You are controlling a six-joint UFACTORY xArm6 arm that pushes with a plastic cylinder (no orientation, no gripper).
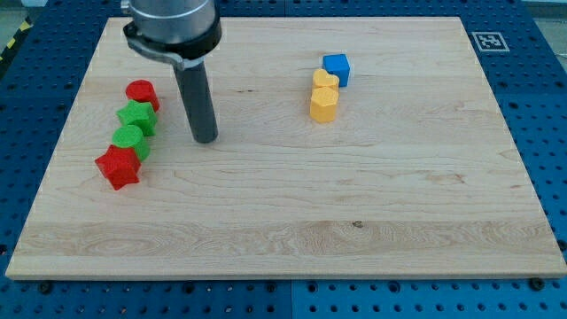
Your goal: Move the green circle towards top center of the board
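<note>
The green circle (pixel 129 140) lies at the view's left in a column of blocks. A green star (pixel 137 117) touches it above and a red star (pixel 118 167) touches it below. A red circle-like block (pixel 142 94) tops the column. My tip (pixel 205 139) rests on the board to the right of the green circle, apart from it by roughly a block's width or a little more.
A blue cube (pixel 337 67), a yellow heart (pixel 325 81) and a yellow hexagon (pixel 323 104) cluster at the view's upper middle right. The wooden board (pixel 354 221) lies on a blue perforated table. A marker tag (pixel 488 41) sits beyond the board's top right corner.
</note>
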